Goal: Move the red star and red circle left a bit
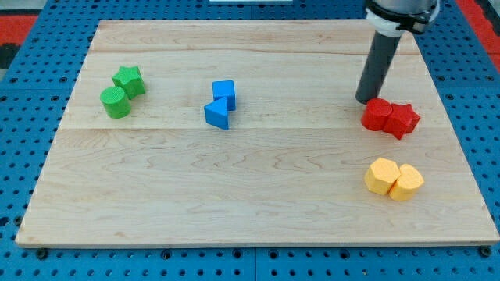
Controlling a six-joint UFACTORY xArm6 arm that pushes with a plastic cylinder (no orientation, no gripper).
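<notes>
The red circle (377,115) and the red star (403,119) sit touching each other at the view's right, the circle on the left. My tip (365,99) stands just above and a little left of the red circle, very close to it or touching it. The dark rod rises from there toward the view's top.
A wooden board (258,211) lies on a blue pegboard. Two yellow blocks (393,179) sit together below the red pair. A blue cube (224,93) and blue triangle (218,115) are at centre-left. A green star (129,80) and green circle (116,102) are at the far left.
</notes>
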